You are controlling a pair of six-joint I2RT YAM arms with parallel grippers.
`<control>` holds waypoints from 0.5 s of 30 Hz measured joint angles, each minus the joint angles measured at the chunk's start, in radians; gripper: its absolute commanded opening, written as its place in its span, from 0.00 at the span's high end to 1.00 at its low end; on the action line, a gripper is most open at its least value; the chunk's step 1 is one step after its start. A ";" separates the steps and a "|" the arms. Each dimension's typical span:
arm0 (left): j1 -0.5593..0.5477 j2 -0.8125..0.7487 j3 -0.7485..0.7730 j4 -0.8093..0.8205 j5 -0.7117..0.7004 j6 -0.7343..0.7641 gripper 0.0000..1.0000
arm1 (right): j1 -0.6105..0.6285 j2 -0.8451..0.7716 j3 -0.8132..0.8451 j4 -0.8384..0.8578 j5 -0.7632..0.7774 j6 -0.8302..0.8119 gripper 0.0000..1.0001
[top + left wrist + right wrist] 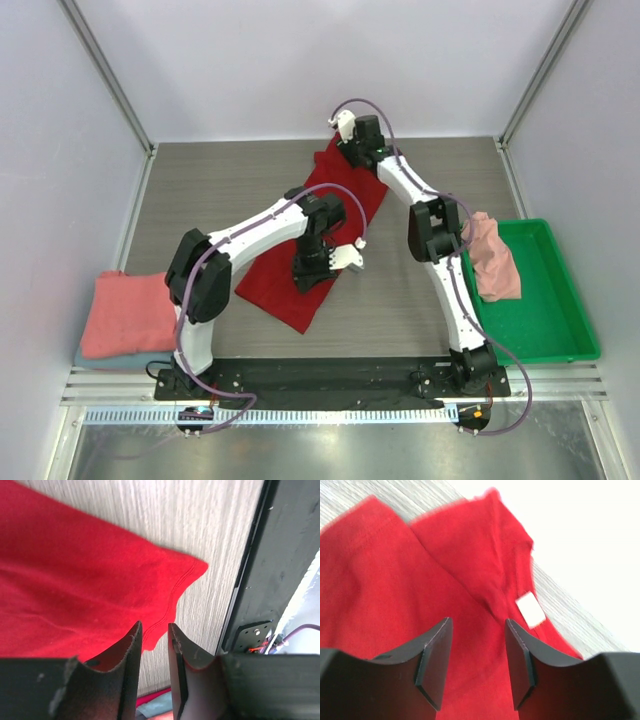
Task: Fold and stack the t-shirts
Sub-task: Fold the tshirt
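The deep red t-shirt (300, 270) lies flat and diagonal on the table, from the far middle to the near left. My left gripper (307, 276) hovers over its near half. In the left wrist view my left gripper (154, 625) is narrowly open and empty, over a hem corner of the red shirt (75, 580). My right gripper (348, 155) is at the shirt's far end. In the right wrist view my right gripper (477, 622) is open and empty above the red shirt's (395, 580) collar, near the white label (530, 609).
A folded salmon-pink shirt (125, 310) lies on a folded pale blue-grey shirt (100, 357) at the near left edge. A crumpled salmon-pink shirt (495, 260) sits in the green tray (550, 310) at the right. A black base rail (330, 375) runs along the near edge.
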 measured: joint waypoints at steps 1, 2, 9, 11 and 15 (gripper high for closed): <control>0.002 0.003 0.001 0.000 -0.005 -0.004 0.73 | -0.005 -0.047 -0.060 0.006 0.001 0.010 0.47; 0.004 0.010 0.001 -0.001 -0.010 -0.006 0.74 | -0.013 -0.111 -0.144 0.025 0.000 0.021 0.47; 0.025 0.120 -0.047 0.006 -0.036 -0.028 0.76 | -0.059 -0.443 -0.430 0.095 -0.027 0.088 0.50; 0.029 0.142 -0.079 0.011 -0.048 -0.036 0.76 | -0.063 -0.484 -0.467 0.098 -0.050 0.114 0.50; 0.032 0.160 -0.139 0.060 -0.073 -0.065 0.76 | -0.057 -0.494 -0.566 0.090 -0.092 0.150 0.51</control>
